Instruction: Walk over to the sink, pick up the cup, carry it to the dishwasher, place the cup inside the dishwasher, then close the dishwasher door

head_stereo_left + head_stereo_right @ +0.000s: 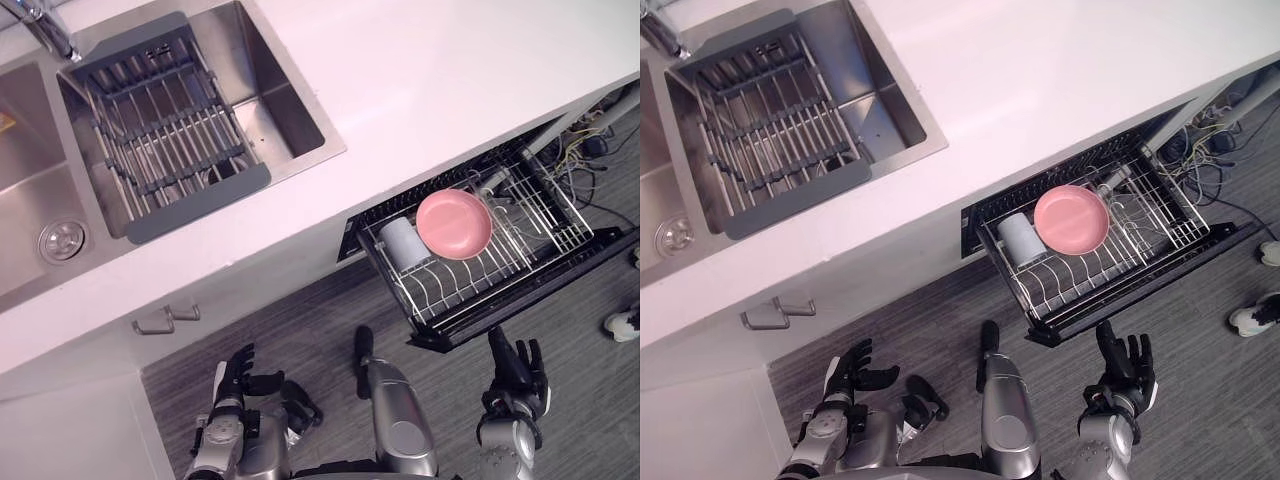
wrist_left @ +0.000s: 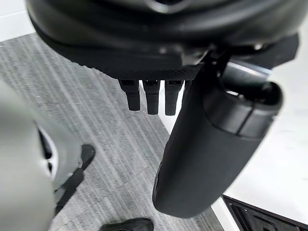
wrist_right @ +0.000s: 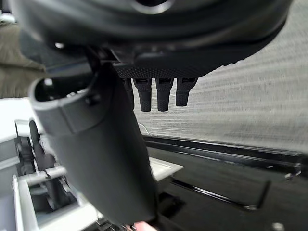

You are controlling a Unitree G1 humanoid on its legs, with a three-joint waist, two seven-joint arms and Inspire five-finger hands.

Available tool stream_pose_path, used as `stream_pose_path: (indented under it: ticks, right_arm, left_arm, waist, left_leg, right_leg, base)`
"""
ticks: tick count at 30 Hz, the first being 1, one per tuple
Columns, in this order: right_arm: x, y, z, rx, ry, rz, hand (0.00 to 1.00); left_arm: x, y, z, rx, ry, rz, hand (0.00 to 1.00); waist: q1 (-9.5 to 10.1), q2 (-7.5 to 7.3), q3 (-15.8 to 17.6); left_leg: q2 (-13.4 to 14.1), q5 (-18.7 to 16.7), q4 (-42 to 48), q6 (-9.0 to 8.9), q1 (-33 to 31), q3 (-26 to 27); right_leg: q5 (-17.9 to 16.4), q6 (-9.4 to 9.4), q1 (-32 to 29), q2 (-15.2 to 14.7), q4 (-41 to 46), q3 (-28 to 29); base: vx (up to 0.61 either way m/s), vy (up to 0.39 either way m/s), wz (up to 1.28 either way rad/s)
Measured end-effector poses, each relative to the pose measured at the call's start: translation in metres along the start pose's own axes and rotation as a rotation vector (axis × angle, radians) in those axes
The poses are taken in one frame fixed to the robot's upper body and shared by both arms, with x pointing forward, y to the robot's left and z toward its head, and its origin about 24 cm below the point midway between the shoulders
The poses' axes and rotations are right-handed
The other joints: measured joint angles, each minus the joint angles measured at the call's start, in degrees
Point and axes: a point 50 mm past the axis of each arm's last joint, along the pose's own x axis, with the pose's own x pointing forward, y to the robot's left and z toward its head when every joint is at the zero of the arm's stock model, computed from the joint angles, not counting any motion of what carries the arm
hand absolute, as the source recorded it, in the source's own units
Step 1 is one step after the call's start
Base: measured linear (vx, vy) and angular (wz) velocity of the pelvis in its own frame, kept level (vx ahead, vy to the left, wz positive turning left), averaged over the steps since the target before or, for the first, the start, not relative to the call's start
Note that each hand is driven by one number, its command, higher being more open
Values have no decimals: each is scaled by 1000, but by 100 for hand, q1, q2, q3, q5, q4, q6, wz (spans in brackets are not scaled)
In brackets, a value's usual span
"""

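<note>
White cylindrical cup already in pulled-out wire dishwasher rack; dark left hand, right hand empty, spread; door-closing remaining.

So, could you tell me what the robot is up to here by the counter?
The robot stands at the open dishwasher. A pale cup already sits in its pulled-out rack, beside a pink plate. Both hands are empty and open: the left hand is low over the floor, and the right hand is just in front of the dishwasher's front edge. The door is not yet closed. The sink holds a grey drainer.
</note>
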Motion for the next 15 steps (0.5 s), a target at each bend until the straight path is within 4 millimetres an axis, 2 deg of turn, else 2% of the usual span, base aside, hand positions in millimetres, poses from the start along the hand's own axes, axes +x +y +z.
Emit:
stream_pose_path:
  ticks: [2, 5, 7, 10, 13, 14, 15]
  right_arm:
    - [4, 7, -1, 59, -1, 8, 90]
    - [11, 29, 0, 119, -2, 68, 90]
    - [15, 50, 2, 149, -5, 139, 90]
    - [22, 100, 11, 172, -22, 314, 90]
    - [32, 132, 27, 172, -57, 384, 90]
    - [34, 139, 30, 166, -62, 398, 90]
    - [38, 154, 35, 142, -68, 426, 90]
  left_arm:
    - [0, 0, 0, 2, 1, -4, 90]
    - [1, 1, 2, 2, -7, -7, 90]
    - [1, 1, 2, 3, -9, -8, 90]
    - [1, 0, 3, 4, -13, -14, 90]
    - [1, -1, 5, 2, -26, -26, 90]
    - [1, -1, 5, 2, -28, -26, 90]
    - [1, 1, 7, 3, -36, -24, 90]
  waist:
    - [57, 16, 9]
    - [140, 75, 41]
    - [207, 120, 60]
    - [325, 237, 96]
    - [504, 414, 105]
    - [522, 441, 115]
    - [529, 476, 125]
  left_leg:
    - [-38, 13, 9, 25, -74, -82]
    - [-130, 47, 7, 81, -193, -253]
    - [-181, 74, -1, 121, -248, -336]
    - [-250, 123, -5, 163, -359, -488]
    - [-295, 210, -44, 215, -452, -605]
    - [-301, 223, -43, 222, -470, -634]
    - [-314, 256, -44, 236, -512, -700]
  right_leg:
    - [35, 18, -3, -56, 0, -68]
    - [65, 54, -12, -188, -1, -213]
    - [82, 65, -12, -253, -3, -278]
    - [126, 76, -13, -353, -21, -414]
    - [186, 75, -5, -403, -80, -547]
    - [191, 73, -5, -410, -83, -572]
    - [195, 69, -5, -431, -83, -618]
  base:
    - [-16, 21, 28]
    - [-31, 26, 32]
    - [-35, 18, 26]
    - [-38, 10, 27]
    - [-12, -8, 24]
    - [-5, -25, 22]
    - [-3, -32, 27]
